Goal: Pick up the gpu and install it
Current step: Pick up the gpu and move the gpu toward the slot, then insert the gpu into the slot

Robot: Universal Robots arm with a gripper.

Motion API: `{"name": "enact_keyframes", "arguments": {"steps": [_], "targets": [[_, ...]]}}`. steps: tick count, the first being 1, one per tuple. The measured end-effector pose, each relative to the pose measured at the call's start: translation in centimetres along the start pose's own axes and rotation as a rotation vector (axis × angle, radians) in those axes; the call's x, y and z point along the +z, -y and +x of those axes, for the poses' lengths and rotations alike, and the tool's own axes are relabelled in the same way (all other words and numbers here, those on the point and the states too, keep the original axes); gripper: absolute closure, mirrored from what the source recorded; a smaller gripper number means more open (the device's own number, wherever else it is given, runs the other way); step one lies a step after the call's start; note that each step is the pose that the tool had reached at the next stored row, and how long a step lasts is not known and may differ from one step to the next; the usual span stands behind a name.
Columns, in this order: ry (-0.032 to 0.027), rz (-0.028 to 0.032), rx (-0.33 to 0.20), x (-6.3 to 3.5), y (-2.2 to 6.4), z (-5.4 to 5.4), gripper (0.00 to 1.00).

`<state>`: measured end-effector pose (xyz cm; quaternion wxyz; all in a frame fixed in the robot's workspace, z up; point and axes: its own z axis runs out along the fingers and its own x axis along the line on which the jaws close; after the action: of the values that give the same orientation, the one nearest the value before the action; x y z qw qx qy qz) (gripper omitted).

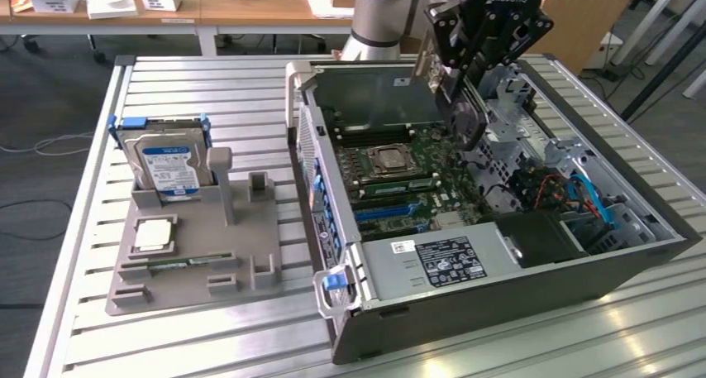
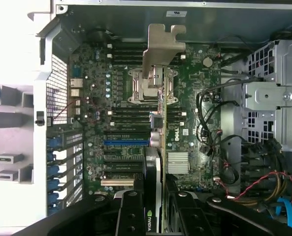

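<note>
My gripper (image 1: 461, 68) is shut on the gpu (image 1: 468, 117), a thin dark card held on edge, hanging down over the back part of the open computer case (image 1: 485, 303). In the wrist view the gpu (image 2: 155, 147) is seen edge-on between the black fingers (image 2: 132, 211). Its grey metal bracket (image 2: 161, 49) points at the case's far wall, above the motherboard (image 2: 131, 98). The card's lower edge is above the board, over the CPU socket (image 1: 388, 159), and apart from the blue slot (image 2: 126, 142).
A grey fixture (image 1: 188, 254) on the exterior view's left holds a blue-labelled hard drive (image 1: 165, 165), a CPU (image 1: 151, 235) and a green memory stick (image 1: 182, 262). Inside the case are the power supply (image 1: 439, 260), drive cages (image 2: 269, 98) and loose cables (image 2: 264, 182).
</note>
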<state>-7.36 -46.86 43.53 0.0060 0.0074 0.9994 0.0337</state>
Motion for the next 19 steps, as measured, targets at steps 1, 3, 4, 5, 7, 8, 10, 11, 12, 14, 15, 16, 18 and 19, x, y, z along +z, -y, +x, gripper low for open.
{"name": "enact_keyframes", "arguments": {"steps": [1,3,4,5,7,8,10,11,12,14,15,16,18,19], "targets": [[-0.0003,0.0,-0.002,0.0,0.0,-0.21,0.73],[-0.0004,0.0,-0.004,0.0,0.0,-0.43,0.73],[-0.0003,0.0,-0.004,0.0,0.01,-0.43,0.73],[-0.0003,0.0,-0.004,0.0,0.0,-0.46,0.73],[-0.0003,0.0,-0.004,0.0,0.0,-0.48,0.73],[-0.0004,0.0,-0.004,0.0,0.0,-0.48,0.73],[-0.0003,0.0,-0.004,0.0,0.0,-0.48,0.73],[-0.0003,0.0,-0.004,0.0,0.0,-0.48,0.73],[-0.0004,0.0,-0.004,0.0,0.0,-0.49,0.73],[-0.0003,0.0,-0.004,0.0,0.0,-0.49,0.73],[-0.0004,0.0,-0.004,0.0,0.0,-0.49,0.73],[-0.0003,-0.0001,-0.004,0.0,0.0,-0.49,0.73],[-0.0004,-0.0002,-0.007,0.01,0.0,-0.49,0.73],[-0.0009,-0.0002,-0.014,0.01,0.0,-0.49,0.73]]}}
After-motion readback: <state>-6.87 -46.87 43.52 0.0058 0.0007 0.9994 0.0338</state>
